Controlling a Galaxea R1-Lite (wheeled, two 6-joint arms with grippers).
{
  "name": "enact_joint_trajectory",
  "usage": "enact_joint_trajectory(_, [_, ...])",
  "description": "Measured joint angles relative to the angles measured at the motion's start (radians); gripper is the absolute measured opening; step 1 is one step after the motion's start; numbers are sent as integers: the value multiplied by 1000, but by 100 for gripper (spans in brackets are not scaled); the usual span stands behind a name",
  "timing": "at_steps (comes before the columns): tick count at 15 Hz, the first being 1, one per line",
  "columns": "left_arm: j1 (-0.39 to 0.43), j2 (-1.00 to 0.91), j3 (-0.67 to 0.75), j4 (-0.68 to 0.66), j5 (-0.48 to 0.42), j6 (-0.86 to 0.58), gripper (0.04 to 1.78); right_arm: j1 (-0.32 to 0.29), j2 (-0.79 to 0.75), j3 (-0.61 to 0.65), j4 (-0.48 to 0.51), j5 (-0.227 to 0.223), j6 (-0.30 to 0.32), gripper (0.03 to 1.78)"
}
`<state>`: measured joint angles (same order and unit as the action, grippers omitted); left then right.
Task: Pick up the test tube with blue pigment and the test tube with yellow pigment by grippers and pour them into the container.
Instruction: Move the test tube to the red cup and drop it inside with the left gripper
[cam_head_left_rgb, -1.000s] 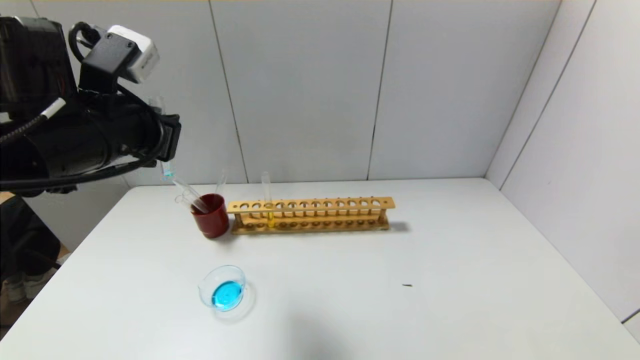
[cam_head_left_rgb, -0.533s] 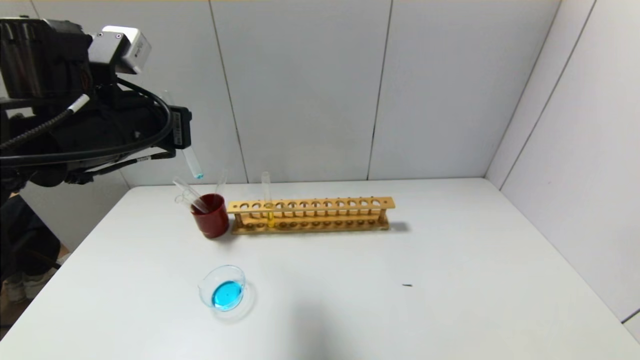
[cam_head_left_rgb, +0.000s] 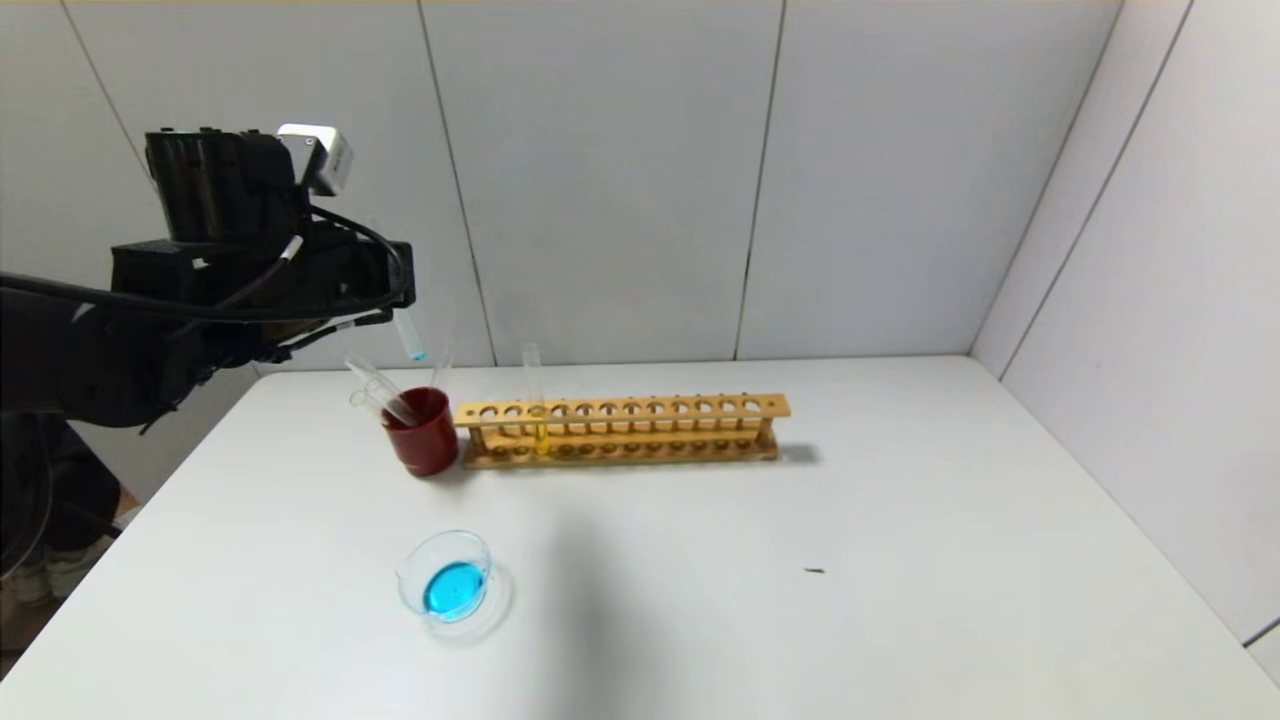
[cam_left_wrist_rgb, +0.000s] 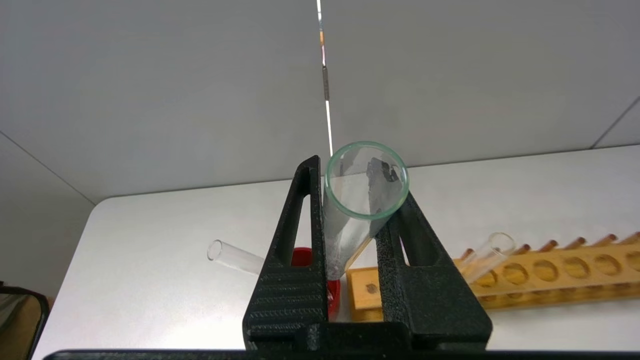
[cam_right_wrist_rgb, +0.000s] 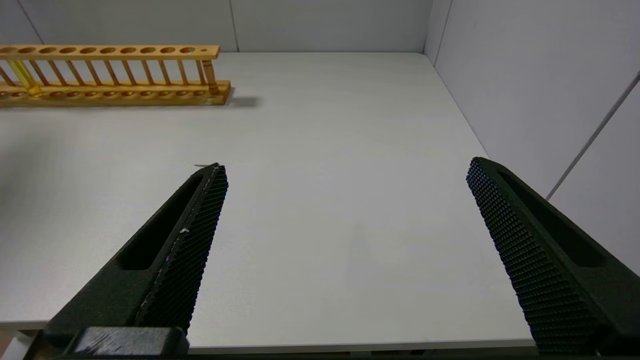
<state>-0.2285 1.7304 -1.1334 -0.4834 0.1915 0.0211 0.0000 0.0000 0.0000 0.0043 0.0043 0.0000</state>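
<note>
The left gripper is raised above the far left part of the white table, over the dark red cup. Its jaws are clamped on the test tube with blue pigment, which points down and slightly toward the rack, rounded end lowest. Only a small blue-teal trace shows at the tube's tip. In the left wrist view, the tube sits between the two black fingers, open mouth toward the camera, its walls nearly clear.

The dark red cup stands upright near the table's far edge, just beside the left end of the wooden rack. Several plain clear tubes lean out of the cup toward the left and rear.

The container rests on the table well in front of the cup, nearer the robot. A pool of blue liquid lies in its base.

The test tube with yellow pigment stands upright in a hole near the left end of the rack, yellow liquid at its bottom. The remaining rack holes in view hold nothing.

The right gripper hovers above the right near part of the table, jaws spread wide, holding nothing. It is outside the head view.
</note>
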Motion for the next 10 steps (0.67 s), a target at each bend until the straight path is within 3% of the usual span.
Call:
enact_joint_trajectory(4, [53,90,-53,-6,-9,0,33,0,0,0,0,0,0,175])
enact_joint_trajectory(10, [61,158,-66,7,-41,-4,33,0,0,0,0,0,0,175])
